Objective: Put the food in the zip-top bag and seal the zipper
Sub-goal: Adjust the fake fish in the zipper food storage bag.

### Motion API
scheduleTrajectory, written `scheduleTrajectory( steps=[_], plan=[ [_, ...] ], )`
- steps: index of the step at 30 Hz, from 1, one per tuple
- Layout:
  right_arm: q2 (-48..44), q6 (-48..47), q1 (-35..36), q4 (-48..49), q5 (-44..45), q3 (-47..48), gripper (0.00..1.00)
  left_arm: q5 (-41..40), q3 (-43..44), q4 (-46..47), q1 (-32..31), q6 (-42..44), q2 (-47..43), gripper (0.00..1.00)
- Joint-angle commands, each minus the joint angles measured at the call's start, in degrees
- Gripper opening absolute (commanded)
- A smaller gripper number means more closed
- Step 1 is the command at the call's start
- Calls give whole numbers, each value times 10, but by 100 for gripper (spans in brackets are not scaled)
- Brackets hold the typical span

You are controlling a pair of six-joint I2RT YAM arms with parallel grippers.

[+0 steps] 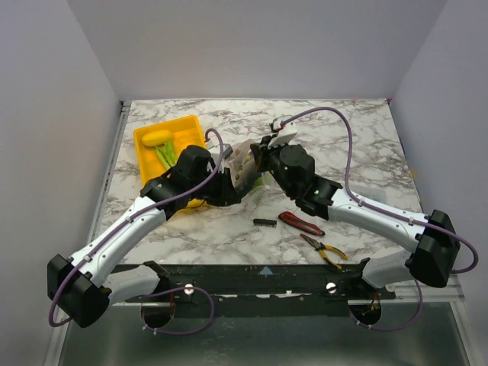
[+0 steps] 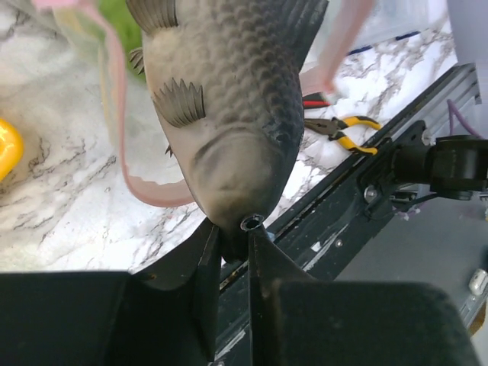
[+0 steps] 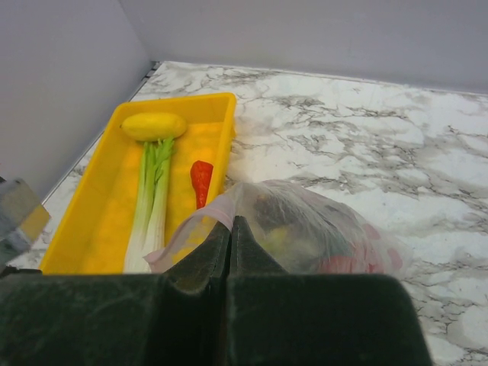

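Note:
The clear zip-top bag sits at mid-table between both arms. My right gripper is shut on the bag's mouth edge at the pinkish zipper. The bag holds dark, yellow-green and red food. My left gripper is shut on the narrow end of a grey scaly toy fish, which points into the open loop of the zipper. A yellow piece, a green-white leek and a red pepper lie in the yellow tray.
The yellow tray stands at the back left, close to the left arm. Red-handled cutters, yellow-handled pliers and a small black piece lie near the front edge. The pliers also show in the left wrist view.

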Motion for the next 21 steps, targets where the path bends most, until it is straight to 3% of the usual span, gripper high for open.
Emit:
scheduleTrajectory(
  steps=[1,10,14,21],
  plan=[
    [-15,-4,3,9,-38,0,0,27,76,-46,-3,26,3,15],
    [-15,-16,4,16,-71,-7,0,43,238,-174,-4,55,118,15],
    [-19,-20,4,23,-70,-15,0,47,260,-161,-4,57,151,22],
    [-19,-22,5,22,-54,-19,0,41,279,-134,-3,38,214,24]
  ],
)
